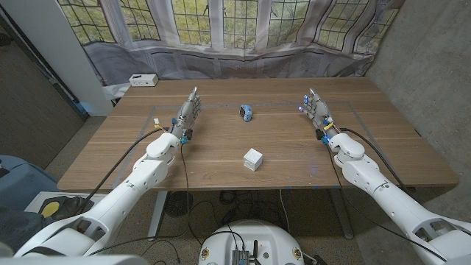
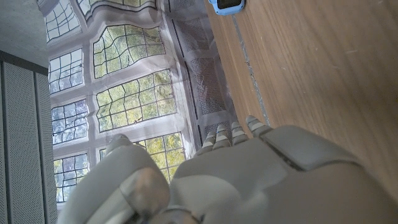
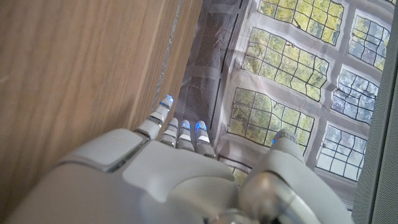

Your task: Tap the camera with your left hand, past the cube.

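Observation:
A small blue camera (image 1: 246, 112) sits on the wooden table (image 1: 221, 158) near its far middle, and its edge shows as the blue camera (image 2: 226, 5) in the left wrist view. A white cube (image 1: 253, 159) stands nearer me, in the middle of the table. My left hand (image 1: 188, 110) stands on edge at the left, fingers straight and pointing away, holding nothing, well to the left of the camera. My right hand (image 1: 315, 108) stands likewise at the right, open and empty. The backs of the left hand (image 2: 249, 177) and the right hand (image 3: 161, 180) show in the wrist views.
A white box (image 1: 143, 80) lies at the table's far left corner. A curtain printed with windows (image 1: 221, 29) hangs behind the table. Faint tape lines (image 1: 158, 118) mark the tabletop.

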### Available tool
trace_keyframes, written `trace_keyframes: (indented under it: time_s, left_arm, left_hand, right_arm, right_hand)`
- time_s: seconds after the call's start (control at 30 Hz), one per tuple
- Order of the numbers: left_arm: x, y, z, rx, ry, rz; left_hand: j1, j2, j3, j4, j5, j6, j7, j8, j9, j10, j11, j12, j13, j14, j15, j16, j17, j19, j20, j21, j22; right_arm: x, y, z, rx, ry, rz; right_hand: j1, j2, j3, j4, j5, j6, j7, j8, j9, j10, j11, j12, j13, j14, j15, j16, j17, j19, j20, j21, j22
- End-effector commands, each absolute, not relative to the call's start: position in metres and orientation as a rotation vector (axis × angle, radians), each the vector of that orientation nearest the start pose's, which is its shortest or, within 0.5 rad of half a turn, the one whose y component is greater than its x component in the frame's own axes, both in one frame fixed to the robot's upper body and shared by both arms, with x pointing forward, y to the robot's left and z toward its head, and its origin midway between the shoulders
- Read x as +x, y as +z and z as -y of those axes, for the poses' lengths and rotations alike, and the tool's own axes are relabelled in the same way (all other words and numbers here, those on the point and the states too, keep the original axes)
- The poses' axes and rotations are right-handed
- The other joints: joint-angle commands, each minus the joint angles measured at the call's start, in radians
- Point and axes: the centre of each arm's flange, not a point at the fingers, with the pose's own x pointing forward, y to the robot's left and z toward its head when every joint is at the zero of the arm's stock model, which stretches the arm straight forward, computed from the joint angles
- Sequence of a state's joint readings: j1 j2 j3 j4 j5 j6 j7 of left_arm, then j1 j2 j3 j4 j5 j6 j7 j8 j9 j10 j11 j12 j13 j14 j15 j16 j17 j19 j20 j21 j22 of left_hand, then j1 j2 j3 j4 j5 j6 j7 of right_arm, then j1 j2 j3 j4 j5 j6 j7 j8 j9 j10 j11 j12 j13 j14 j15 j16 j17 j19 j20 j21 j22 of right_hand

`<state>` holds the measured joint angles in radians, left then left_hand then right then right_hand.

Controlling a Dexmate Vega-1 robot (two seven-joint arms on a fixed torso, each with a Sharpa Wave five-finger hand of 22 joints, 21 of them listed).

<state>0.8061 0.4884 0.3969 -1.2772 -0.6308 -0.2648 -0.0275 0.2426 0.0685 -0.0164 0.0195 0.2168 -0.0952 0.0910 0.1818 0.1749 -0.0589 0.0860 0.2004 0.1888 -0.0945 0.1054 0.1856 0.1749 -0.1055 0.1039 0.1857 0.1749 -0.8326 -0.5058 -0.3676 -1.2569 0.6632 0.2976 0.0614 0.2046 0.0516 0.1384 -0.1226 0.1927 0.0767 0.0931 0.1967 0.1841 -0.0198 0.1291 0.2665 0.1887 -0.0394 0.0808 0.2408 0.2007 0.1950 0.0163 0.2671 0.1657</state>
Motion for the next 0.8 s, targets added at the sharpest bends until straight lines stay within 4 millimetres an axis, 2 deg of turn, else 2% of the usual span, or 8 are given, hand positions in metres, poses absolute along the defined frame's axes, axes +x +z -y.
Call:
trace_keyframes:
  time_s: [0.03, 0.07, 0.13, 0.23, 0.3, 0.47, 0.67, 0.8]
  left_arm:
    - [0.662, -0.02, -0.257, -0.002, -0.235, 0.577]
    - [0.661, -0.019, -0.258, 0.004, -0.238, 0.583]
    - [0.659, -0.017, -0.258, 0.008, -0.235, 0.59]
    - [0.657, -0.015, -0.259, 0.011, -0.235, 0.596]
    - [0.655, -0.013, -0.261, 0.017, -0.236, 0.604]
    - [0.652, -0.009, -0.263, 0.037, -0.231, 0.62]
    - [0.649, 0.0, -0.264, 0.118, -0.198, 0.652]
    - [0.644, 0.005, -0.259, 0.172, -0.177, 0.676]
  left_hand:
    - [0.01, 0.001, -0.002, 0.004, 0.006, 0.007, -0.002, 0.011, 0.003, 0.012, 0.01, 0.01, 0.005, 0.013, 0.006, 0.007, 0.005, 0.0, 0.007, 0.007, 0.004]
    - [0.012, 0.003, -0.001, 0.002, 0.006, 0.009, -0.001, 0.011, 0.003, 0.016, 0.012, 0.011, 0.005, 0.017, 0.008, 0.007, 0.005, 0.009, -0.017, 0.011, 0.003]
    - [0.015, 0.004, -0.001, 0.001, 0.006, 0.015, 0.006, 0.012, 0.003, 0.02, 0.016, 0.012, 0.005, 0.019, 0.012, 0.007, 0.004, 0.014, -0.043, 0.013, 0.003]
    - [0.017, 0.006, 0.0, -0.001, 0.006, 0.024, 0.01, 0.015, 0.003, 0.025, 0.021, 0.014, 0.004, 0.023, 0.012, 0.007, 0.004, 0.02, -0.055, 0.015, 0.003]
    - [0.017, 0.006, 0.0, -0.001, 0.005, 0.028, 0.011, 0.016, 0.003, 0.026, 0.02, 0.014, 0.004, 0.024, 0.012, 0.007, 0.004, 0.021, -0.056, 0.015, 0.003]
    - [0.021, 0.007, 0.0, -0.003, 0.005, 0.045, 0.008, 0.02, 0.003, 0.043, 0.018, 0.02, 0.004, 0.037, 0.012, 0.01, 0.004, 0.025, -0.036, 0.015, 0.002]
    - [0.029, 0.01, 0.001, -0.009, 0.003, 0.101, 0.004, 0.032, 0.003, 0.085, 0.009, 0.033, 0.004, 0.078, 0.004, 0.018, 0.004, 0.068, -0.02, 0.027, 0.002]
    - [0.031, 0.011, 0.002, -0.01, 0.003, 0.109, 0.005, 0.032, 0.003, 0.079, 0.005, 0.029, 0.004, 0.073, 0.0, 0.014, 0.004, 0.068, -0.015, 0.025, 0.002]
  right_arm:
    - [0.659, -0.047, 0.307, 0.056, 0.204, 0.563]
    - [0.659, -0.048, 0.307, 0.051, 0.204, 0.564]
    - [0.657, -0.049, 0.307, 0.061, 0.199, 0.566]
    - [0.655, -0.049, 0.307, 0.055, 0.201, 0.573]
    - [0.654, -0.047, 0.306, 0.055, 0.198, 0.576]
    - [0.655, -0.045, 0.306, 0.058, 0.198, 0.584]
    - [0.659, -0.046, 0.306, 0.072, 0.221, 0.582]
    - [0.659, -0.045, 0.311, 0.069, 0.221, 0.578]
  right_hand:
    - [0.007, 0.001, 0.009, 0.003, 0.003, 0.001, 0.004, 0.006, 0.002, 0.002, 0.005, 0.007, 0.003, 0.003, 0.01, 0.003, 0.003, 0.006, 0.0, 0.004, 0.005]
    - [0.007, 0.001, 0.009, 0.003, 0.003, 0.001, 0.003, 0.005, 0.002, 0.003, 0.005, 0.007, 0.003, 0.003, 0.01, 0.003, 0.003, 0.007, 0.001, 0.004, 0.005]
    - [0.008, 0.002, 0.01, 0.002, 0.003, 0.002, 0.002, 0.005, 0.002, 0.003, 0.005, 0.006, 0.003, 0.003, 0.011, 0.002, 0.003, 0.007, 0.001, 0.003, 0.005]
    - [0.008, 0.002, 0.01, 0.002, 0.003, 0.002, 0.002, 0.005, 0.002, 0.006, 0.006, 0.006, 0.003, 0.005, 0.011, 0.002, 0.003, 0.009, 0.0, 0.002, 0.006]
    - [0.008, 0.002, 0.01, 0.002, 0.002, 0.003, 0.002, 0.004, 0.002, 0.008, 0.006, 0.007, 0.003, 0.006, 0.011, 0.001, 0.003, 0.009, 0.001, 0.002, 0.006]
    - [0.009, 0.002, 0.01, 0.002, 0.002, 0.005, 0.003, 0.004, 0.002, 0.009, 0.005, 0.006, 0.003, 0.007, 0.01, 0.0, 0.004, 0.012, -0.001, 0.0, 0.006]
    - [0.009, 0.003, 0.011, 0.002, 0.001, 0.007, 0.005, 0.004, 0.002, 0.011, 0.006, 0.005, 0.003, 0.009, 0.009, 0.0, 0.004, 0.013, -0.002, -0.001, 0.006]
    - [0.008, 0.004, 0.011, 0.002, 0.0, 0.046, 0.006, 0.016, 0.003, -0.003, 0.007, -0.006, 0.003, 0.013, 0.009, -0.003, 0.005, 0.017, -0.002, -0.008, 0.006]
